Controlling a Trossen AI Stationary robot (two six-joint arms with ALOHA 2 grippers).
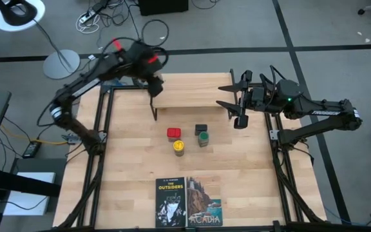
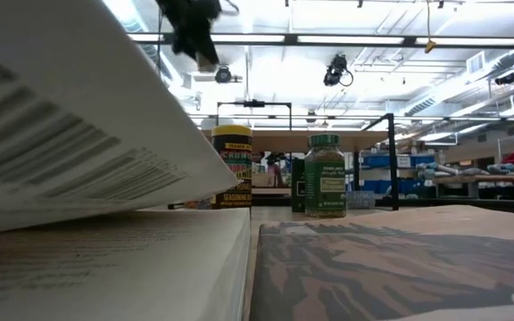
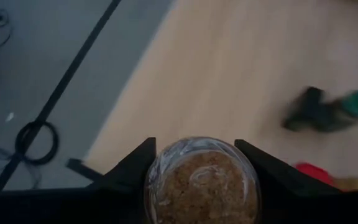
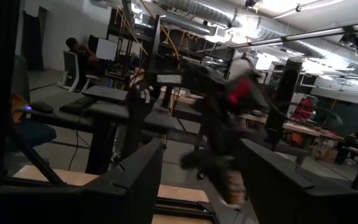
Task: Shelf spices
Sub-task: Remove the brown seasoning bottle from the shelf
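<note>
High view: the left tool is being held over the left end of the low shelf with a light wooden top board, at the far side of the pale wooden bench. The right tool is waiting, fingers apart and empty, at the shelf's right end. Four spices are standing on the bench in front of the shelf: a red square tin, a yellow-lidded round jar, a dark grey tin and a green-lidded round jar.

Low view: the yellow-lidded jar and the green-lidded jar are being seen upright beyond two paperback books; the left tool is hanging high above them.

Left wrist view: a clear round jar of tan granules is being clamped between the left tool's fingers.

Right wrist view: the left arm is being seen across the bench, the jar hanging below it.

Judgement: the jar is best being lowered upright, centred on the board away from its edge, and released only once seated.
</note>
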